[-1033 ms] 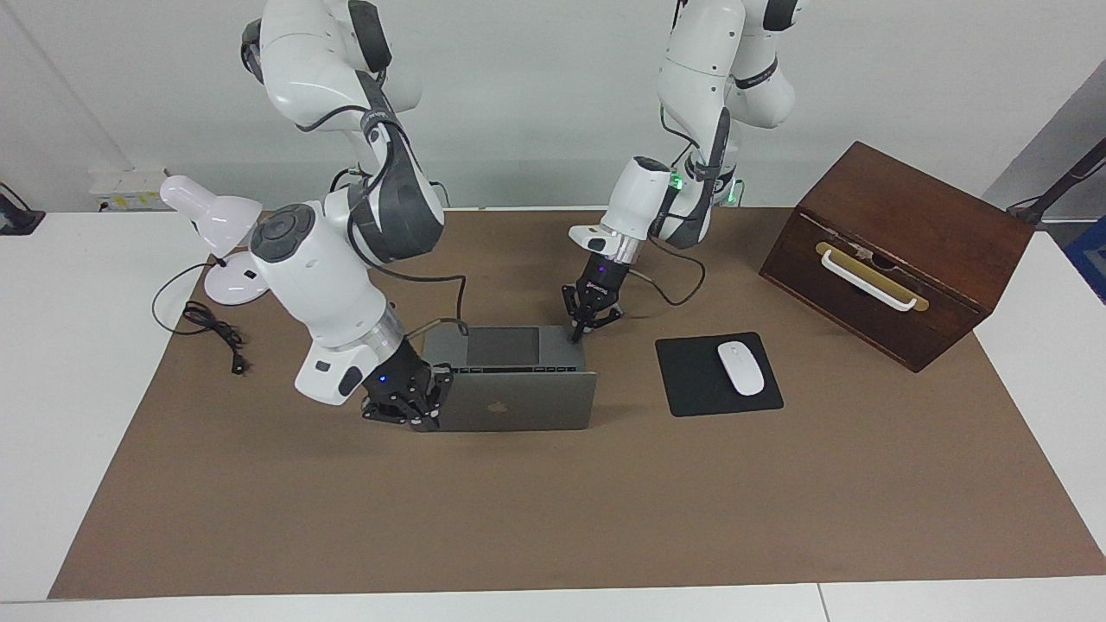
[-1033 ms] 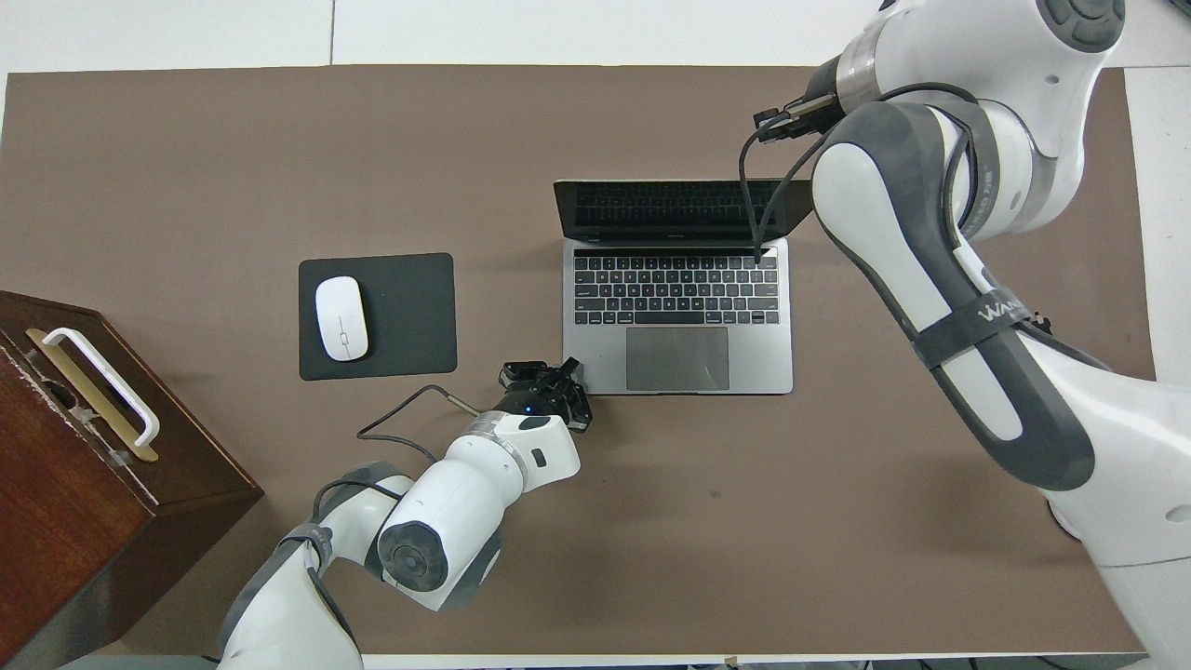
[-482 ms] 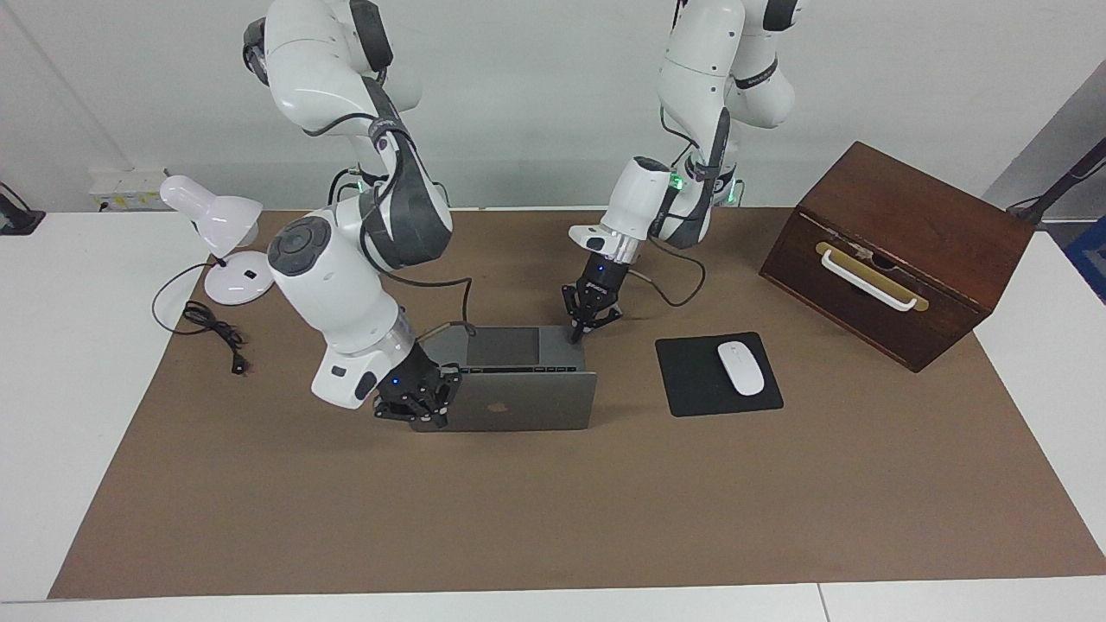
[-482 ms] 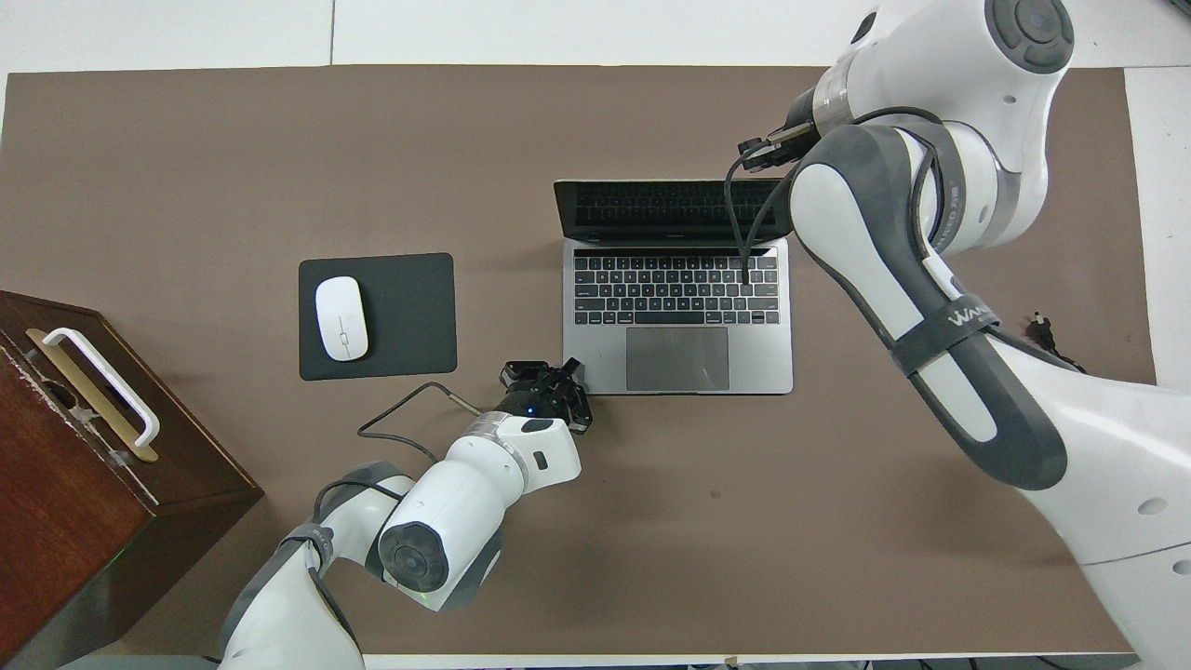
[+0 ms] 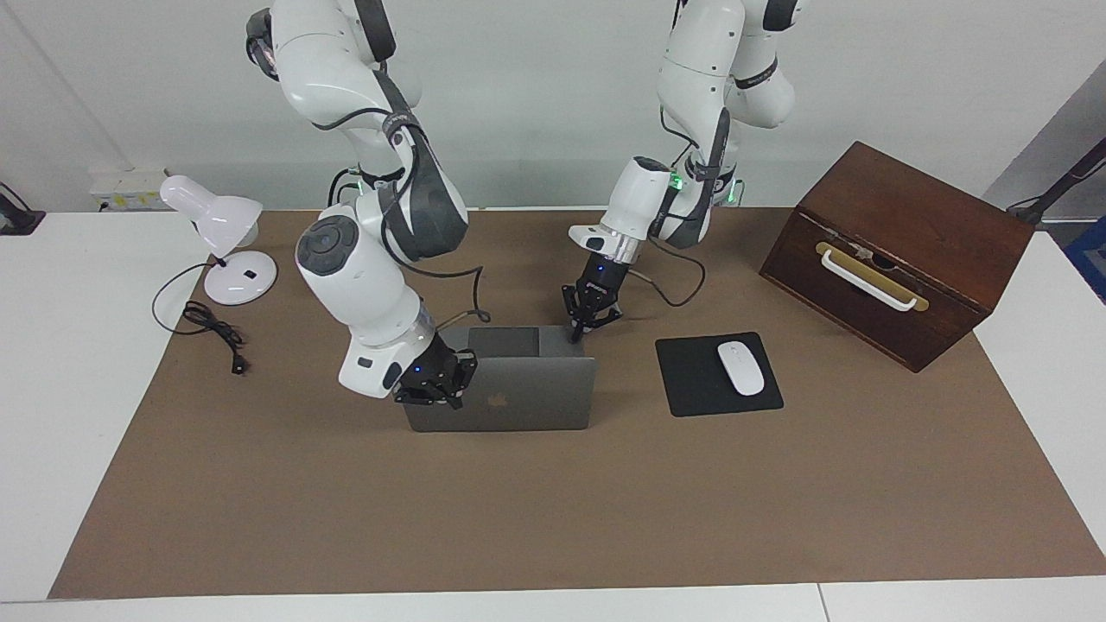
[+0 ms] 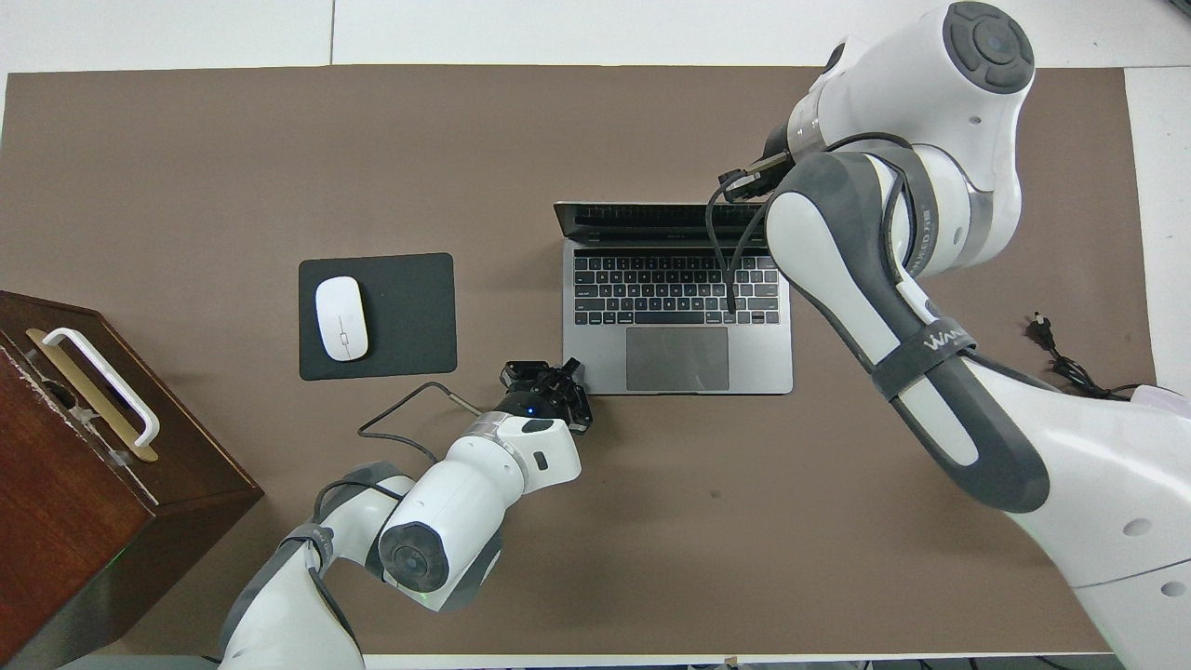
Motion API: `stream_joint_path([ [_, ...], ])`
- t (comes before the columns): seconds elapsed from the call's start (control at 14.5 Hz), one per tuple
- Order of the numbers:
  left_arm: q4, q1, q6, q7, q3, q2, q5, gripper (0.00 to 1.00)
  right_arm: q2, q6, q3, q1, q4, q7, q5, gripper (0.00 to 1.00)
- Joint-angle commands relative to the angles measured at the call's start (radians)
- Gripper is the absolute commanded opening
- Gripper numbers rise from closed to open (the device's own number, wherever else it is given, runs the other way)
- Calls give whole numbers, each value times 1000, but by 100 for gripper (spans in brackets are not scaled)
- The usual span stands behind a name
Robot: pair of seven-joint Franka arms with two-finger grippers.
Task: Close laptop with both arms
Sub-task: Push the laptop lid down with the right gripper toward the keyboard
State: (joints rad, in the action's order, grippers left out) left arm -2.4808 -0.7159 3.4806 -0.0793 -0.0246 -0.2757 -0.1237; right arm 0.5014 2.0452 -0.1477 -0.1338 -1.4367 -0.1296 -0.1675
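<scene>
At mid-bench the laptop (image 5: 501,389) is sitting half folded, its lid leaning slightly away from the robots. The right claw (image 5: 429,386), fingertips shut and empty, is apparently pressing the lid's corner; it should be pushing slowly and evenly. The left claw (image 5: 587,319), also shut, is pinning the deck's near corner and should be holding firm.

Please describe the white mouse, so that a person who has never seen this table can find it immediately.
Start at the brown mat covering the table, then find the black mouse pad lying between the laptop and the wooden box. The mouse rests on that pad: small, oval, glossy white, without a cable.
</scene>
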Motion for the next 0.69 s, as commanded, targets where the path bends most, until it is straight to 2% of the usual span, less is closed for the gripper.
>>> stream_joint_path([
  [0.0,13,-27,21,-14,17,-37,1,0,-55,0,-6,10,-89,11,-24,0],
  [0.62,13,-34,21,-17,17,-39,1,0,-107,1,-6,10,-232,11,-14,0],
])
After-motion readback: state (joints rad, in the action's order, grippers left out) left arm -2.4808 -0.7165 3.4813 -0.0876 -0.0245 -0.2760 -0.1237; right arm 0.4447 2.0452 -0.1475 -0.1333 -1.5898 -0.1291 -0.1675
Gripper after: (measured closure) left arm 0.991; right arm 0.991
